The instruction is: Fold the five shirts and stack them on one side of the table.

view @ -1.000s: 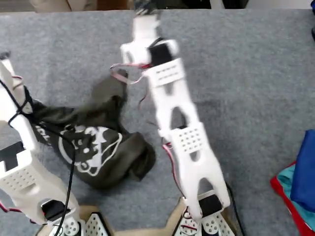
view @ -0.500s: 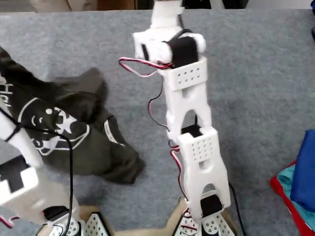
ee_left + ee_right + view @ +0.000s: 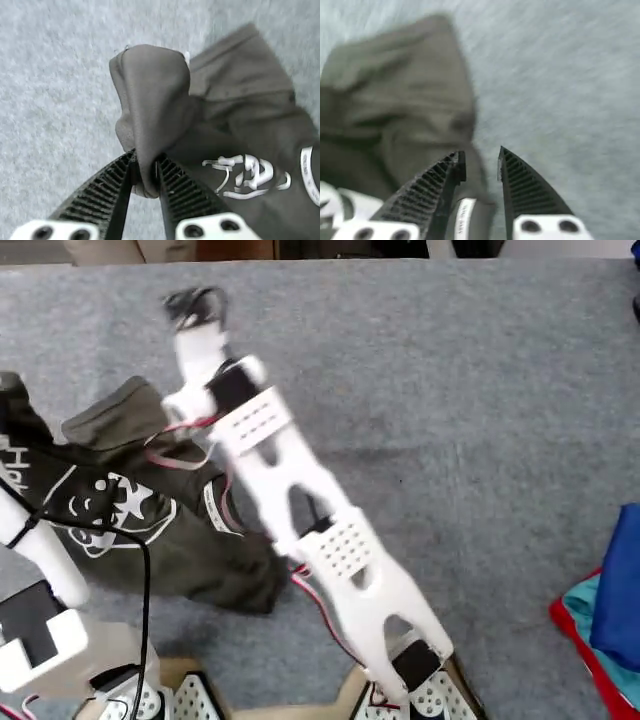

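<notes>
Overhead plus wrist close-ups, same shirt (image 3: 190, 550)

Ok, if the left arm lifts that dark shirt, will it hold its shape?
Probably not: the dark shirt lies crumpled and drapes over the left gripper, so it should droop. It looks thin, so likely light.

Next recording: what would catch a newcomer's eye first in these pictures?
A crumpled dark olive shirt with a white print lies on the left of the grey cloth-covered table, with a fold of it pinched in the left gripper. The white right arm stretches diagonally over it, and the open right gripper is near the shirt's far edge. A stack of folded blue, teal and red shirts sits at the table's right edge.
</notes>
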Controlling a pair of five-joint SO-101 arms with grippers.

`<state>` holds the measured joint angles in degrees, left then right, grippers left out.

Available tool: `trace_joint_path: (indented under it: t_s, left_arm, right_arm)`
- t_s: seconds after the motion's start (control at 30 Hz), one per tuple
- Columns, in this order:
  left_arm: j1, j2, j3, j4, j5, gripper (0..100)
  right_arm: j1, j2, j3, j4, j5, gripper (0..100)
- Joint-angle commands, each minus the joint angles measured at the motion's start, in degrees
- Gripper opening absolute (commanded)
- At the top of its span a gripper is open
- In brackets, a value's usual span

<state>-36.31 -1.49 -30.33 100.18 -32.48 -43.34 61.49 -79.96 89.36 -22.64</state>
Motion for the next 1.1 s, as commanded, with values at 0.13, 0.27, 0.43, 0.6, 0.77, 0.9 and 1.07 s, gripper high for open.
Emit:
trace_joint_path:
  t_s: [0.13,0.27,0.43,0.6,0.77,0.9,1.07]
  left_arm:
    - [-2.7,-2.3,4.3,0.6,-1.0,2]
    - [-2.8,-2.3,5.3,0.6,-1.0,2]
    - [-2.8,-2.3,5.5,0.6,-0.9,2]
    - [-2.8,-2.2,5.5,0.6,-0.9,2]
    - [-2.5,-2.2,5.6,0.6,-0.9,2]
    - [-2.4,-2.2,5.6,0.6,-0.9,2]
    - [-2.5,-2.2,5.6,0.6,-0.9,2]
  right_arm:
    - [-5.1,4.6,-0.1,-1.1,-4.0,12.3]
    - [-6.1,6.6,0.0,-1.1,-4.1,12.4]
    - [-5.5,8.7,-0.2,-1.1,-4.0,14.0]
    - [-3.0,8.9,-0.2,-1.1,-3.8,27.9]
    - [-3.0,9.7,0.1,-1.5,-3.6,25.1]
    - [-3.0,12.4,-0.1,-1.5,-3.6,18.0]
    - [-2.8,14.5,-1.9,-1.4,-3.6,0.2]
